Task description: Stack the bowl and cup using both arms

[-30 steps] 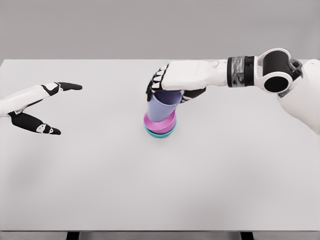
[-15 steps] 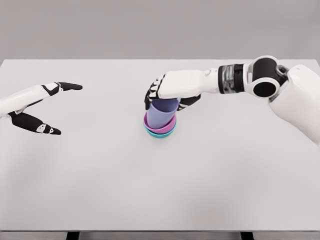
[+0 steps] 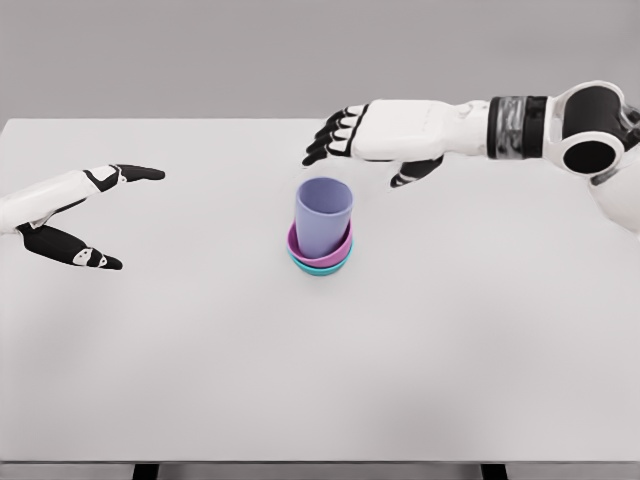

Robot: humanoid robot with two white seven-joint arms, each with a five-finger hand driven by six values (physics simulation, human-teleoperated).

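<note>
head view | lavender plastic cup [image 3: 323,218] upright inside pink bowl [image 3: 320,249], nested in teal bowl [image 3: 320,266], mid white surface [image 3: 320,380] | right hand [image 3: 362,143] released, fingers spread, above and just far-right of cup, apart | left hand [image 3: 82,213] released, resting far left

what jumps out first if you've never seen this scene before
The small colourful stack near the middle of the white table: a lilac cup standing upright in a pink bowl, which nests in a teal bowl. Just above and to its right hovers the right robot hand, fingers spread and holding nothing. The left robot hand rests open at the table's left edge.
</note>
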